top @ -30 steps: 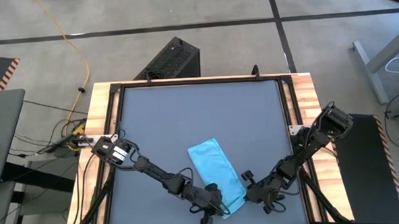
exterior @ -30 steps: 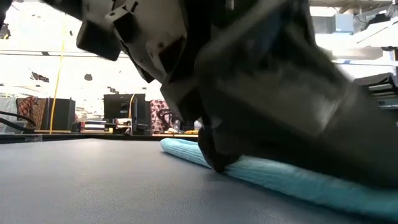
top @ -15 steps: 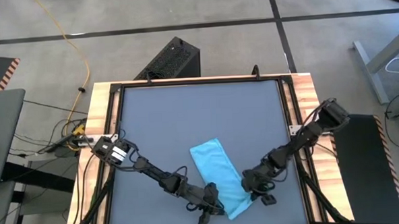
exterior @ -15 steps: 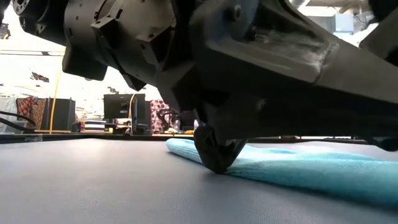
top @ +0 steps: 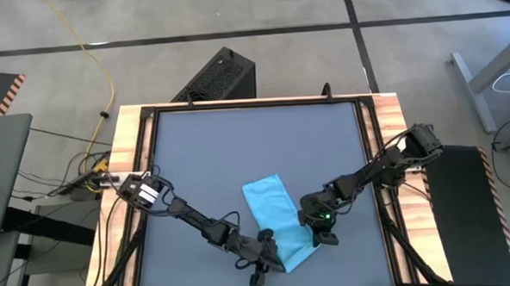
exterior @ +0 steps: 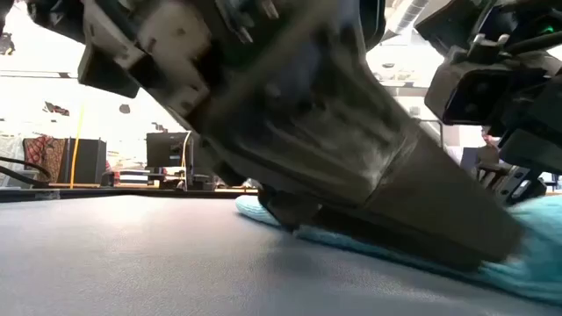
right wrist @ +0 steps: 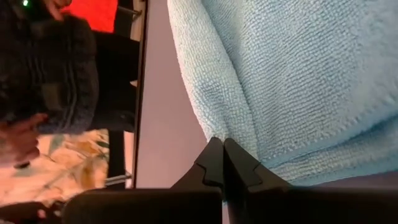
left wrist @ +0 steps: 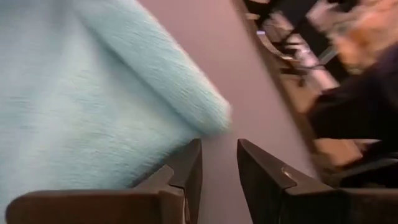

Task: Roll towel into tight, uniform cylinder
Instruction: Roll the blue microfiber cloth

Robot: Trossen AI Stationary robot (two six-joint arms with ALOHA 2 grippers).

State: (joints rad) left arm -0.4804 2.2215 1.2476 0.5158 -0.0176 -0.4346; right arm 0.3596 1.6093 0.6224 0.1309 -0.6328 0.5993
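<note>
The towel [top: 274, 213] is a light-blue strip lying on the dark grey tabletop, its near right part lifted at my right gripper, running from mid-table toward the near edge; it also shows in the low view [exterior: 255, 209]. My left gripper [top: 273, 259] sits low at the towel's near end, narrowly open, with bare table between its fingers [left wrist: 221, 168] and the towel [left wrist: 93, 93] beside one finger. My right gripper [top: 311, 234] is shut at the towel's right edge near the near end, its tips [right wrist: 219, 149] against the cloth [right wrist: 298, 81]. My left gripper has one finger [left wrist: 186, 168] right beside the towel's rounded edge [left wrist: 199, 112]; I cannot tell whether it touches. My right gripper meets the towel's right long edge [right wrist: 217, 134] with its shut fingertips, coming low from the table's right side. The rest of the towel lies on the table; whether cloth is between the fingers, I cannot tell.
A person's dark sleeve and hand [right wrist: 37, 93] show beyond the table's edge in the right wrist view. A black box [top: 222, 75] stands on the floor past the far edge. Bare tabletop [top: 255, 143] stretches to the far side.
My right gripper has moved toward the table's far edge, from beside the towel's near right corner onto its right edge. The towel's near end has bunched slightly; the far end has stayed put.
</note>
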